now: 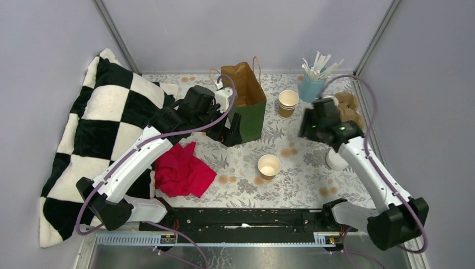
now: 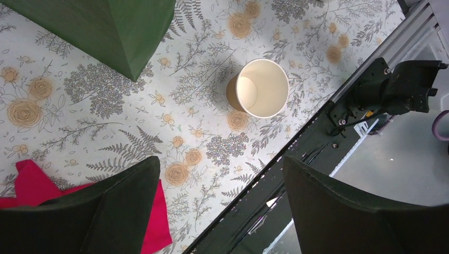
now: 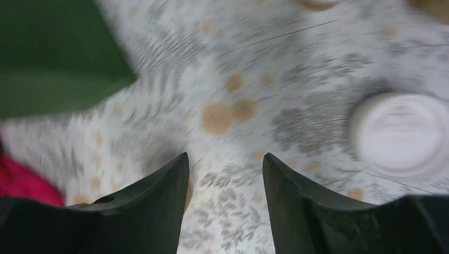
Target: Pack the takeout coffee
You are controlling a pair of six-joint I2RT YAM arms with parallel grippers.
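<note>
I get even, diffuse overhead light on the desk [image 1: 302, 179], shadows soft; the left wrist view is sharp around the open cup [image 2: 262, 87]. The right wrist view is smeared with blur; white lid [image 3: 400, 132] and green bag [image 3: 53, 58] are soft shapes.

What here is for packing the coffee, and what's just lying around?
For the job: open paper cup, stacked cups, white lid, green bag.
Just lying about: red cloth, checkered cushion, blue cup of sticks.
</note>
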